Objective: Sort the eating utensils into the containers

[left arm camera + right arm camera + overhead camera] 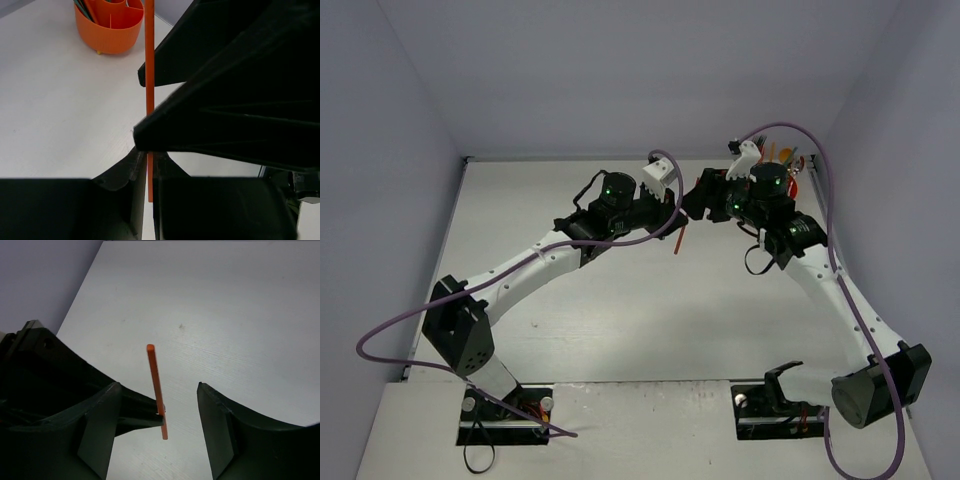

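1. left gripper (148, 165) is pinched narrow on a thin orange stick (149, 60), gripping it near its middle; the stick runs crosswise to its fingers, sticking out on both sides, above the white table (50, 110).
2. right gripper (159, 387) faces it tip to tip, jaws well apart with the same stick between them; the stick is about midway between the fingers and clear of both.
3. the round orange holder (107, 37), divided inside, sits on the table beyond and to the right of the left gripper, with teal and orange utensils (81, 7) standing in it.
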You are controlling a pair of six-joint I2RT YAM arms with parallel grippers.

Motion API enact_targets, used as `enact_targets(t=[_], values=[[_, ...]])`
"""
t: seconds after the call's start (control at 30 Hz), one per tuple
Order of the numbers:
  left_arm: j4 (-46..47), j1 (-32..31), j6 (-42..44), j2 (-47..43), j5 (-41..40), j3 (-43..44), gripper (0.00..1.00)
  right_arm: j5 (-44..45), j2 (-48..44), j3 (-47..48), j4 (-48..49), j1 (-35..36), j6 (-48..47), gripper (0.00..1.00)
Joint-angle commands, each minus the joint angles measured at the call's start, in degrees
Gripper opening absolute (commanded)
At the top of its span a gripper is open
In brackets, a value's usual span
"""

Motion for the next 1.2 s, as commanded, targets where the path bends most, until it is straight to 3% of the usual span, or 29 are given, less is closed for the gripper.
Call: enact_targets(t=[0.0, 0.23, 0.3, 0.4, 0.47, 0.57, 0.67, 0.83, 1.17], values=[[6.1, -0.6, -1.4, -2.5, 1.1, 2.3, 0.00, 3.2, 1.2, 3.5, 4.8, 0.6, -0.8, 0.46], [6.2, -0.6, -1.6, -1.5, 0.7, 3.1, 0.00, 3.7, 1.5, 3.0, 6.6, 1.3, -2.1, 0.07], [6.2, -0.6, -1.7, -1.2, 0.5, 3.2, 0.00, 4.0, 1.5, 3.1, 6.6, 1.3, -2.6, 0.01], [6.2, -0.6, -1.9, -0.9, -0.4, 3.2, 0.00, 5.0, 1.2, 3.2, 6.6, 1.4, -3.5, 0.00], [6.1, -0.5, -1.9, -0.7, -0.8, 3.0, 0.09, 6.0, 1.1, 3.6, 6.6, 1.3, -4.1, 0.00], [6.1, -0.3, -1.8, -1.5, -1.8, 1.8, 0.52, 8.3, 1.0, 4.3, 6.3, 1.2, -5.5, 0.00], [4.4, 0.3, -1.4, -2.9, -4.9, 0.2, 0.66, 10.1, 1.8, 5.7, 6.1, 0.2, -7.7, 0.00], [-3.3, 3.1, 0.8, -8.3, -11.2, -3.8, 0.75, 12.6, 4.5, 9.7, 5.5, -5.7, -10.4, 0.00], [-20.1, 14.3, 8.2, -32.2, -31.0, -20.4, 0.86, 17.1, 15.8, 25.2, 6.5, -20.5, -18.8, 0.00]])
